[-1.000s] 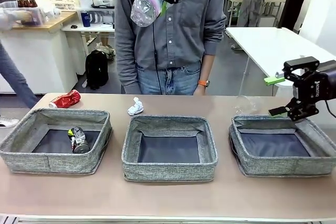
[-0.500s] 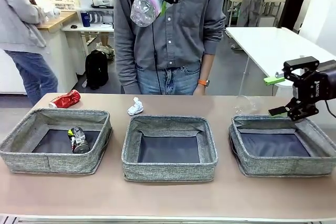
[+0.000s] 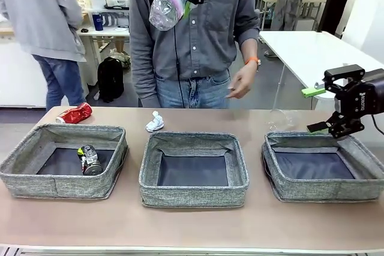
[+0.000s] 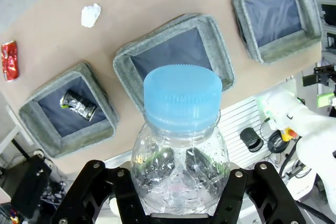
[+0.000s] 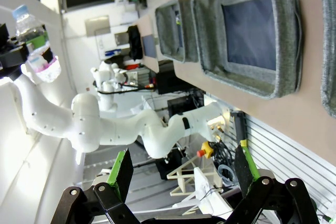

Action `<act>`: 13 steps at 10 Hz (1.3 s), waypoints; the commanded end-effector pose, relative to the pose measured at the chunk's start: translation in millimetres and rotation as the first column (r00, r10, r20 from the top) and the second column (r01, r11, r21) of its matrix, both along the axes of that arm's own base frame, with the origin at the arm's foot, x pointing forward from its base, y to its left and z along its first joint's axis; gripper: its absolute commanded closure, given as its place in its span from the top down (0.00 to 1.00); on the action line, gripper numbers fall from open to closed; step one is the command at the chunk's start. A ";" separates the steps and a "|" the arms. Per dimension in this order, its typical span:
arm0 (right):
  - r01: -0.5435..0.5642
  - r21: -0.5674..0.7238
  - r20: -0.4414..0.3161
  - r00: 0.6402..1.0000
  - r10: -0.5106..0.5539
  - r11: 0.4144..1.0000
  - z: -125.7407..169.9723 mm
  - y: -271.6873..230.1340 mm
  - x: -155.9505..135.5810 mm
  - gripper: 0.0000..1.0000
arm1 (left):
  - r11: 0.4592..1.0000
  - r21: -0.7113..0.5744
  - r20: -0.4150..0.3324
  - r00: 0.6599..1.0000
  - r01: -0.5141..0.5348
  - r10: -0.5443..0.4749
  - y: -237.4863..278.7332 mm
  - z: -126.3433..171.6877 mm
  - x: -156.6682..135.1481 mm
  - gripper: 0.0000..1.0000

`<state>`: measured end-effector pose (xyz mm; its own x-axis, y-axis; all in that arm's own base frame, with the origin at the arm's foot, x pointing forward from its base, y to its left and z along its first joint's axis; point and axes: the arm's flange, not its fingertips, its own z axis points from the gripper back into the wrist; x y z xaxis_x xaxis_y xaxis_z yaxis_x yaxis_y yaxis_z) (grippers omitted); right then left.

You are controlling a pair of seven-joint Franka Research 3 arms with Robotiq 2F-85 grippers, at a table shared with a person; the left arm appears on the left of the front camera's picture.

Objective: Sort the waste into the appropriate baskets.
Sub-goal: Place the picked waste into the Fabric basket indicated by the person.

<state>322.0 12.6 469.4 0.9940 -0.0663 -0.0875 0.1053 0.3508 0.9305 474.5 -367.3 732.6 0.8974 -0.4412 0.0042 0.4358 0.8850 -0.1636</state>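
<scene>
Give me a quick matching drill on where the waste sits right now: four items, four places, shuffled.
Items
1. clear plastic bottle
2. dark drink can
3. dented red can
4. paper wad

Places
A. inside the left basket
B. on the table, just beyond the middle basket
C. clamped in the left gripper
D. on the table, just beyond the left basket

Pairs: 1-C, 2-A, 3-D, 4-B

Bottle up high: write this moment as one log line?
left jaws: shut on clear bottle, held high | right jaws: open, by right basket | dark can: in left basket
</scene>
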 end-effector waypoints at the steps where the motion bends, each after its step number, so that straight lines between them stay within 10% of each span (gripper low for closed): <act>1: 0.007 0.013 -0.014 1.000 -0.006 1.000 5.4 0.6 0.0 1.00 | 1.000 0.008 0.008 1.000 0.007 -0.007 3.1 -1.3 -4.3 0.15; 10: 0.007 0.013 -0.014 1.000 -0.006 1.000 5.4 0.6 0.0 1.00 | 1.000 0.000 0.000 1.000 0.000 0.000 -0.1 -0.2 0.0 0.15; 13: 0.028 -0.061 -0.035 0.999 -0.030 0.998 3.2 -31.5 -6.4 1.00 | 0.980 -0.197 -0.080 0.996 0.009 -0.025 -41.5 -57.3 -65.9 0.15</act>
<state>320.4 0.0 466.6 0.9918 -0.0871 -0.0934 0.1194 0.3720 0.9205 457.5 -414.6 719.3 0.8787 -0.4772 0.0147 0.4606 0.8392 -0.2893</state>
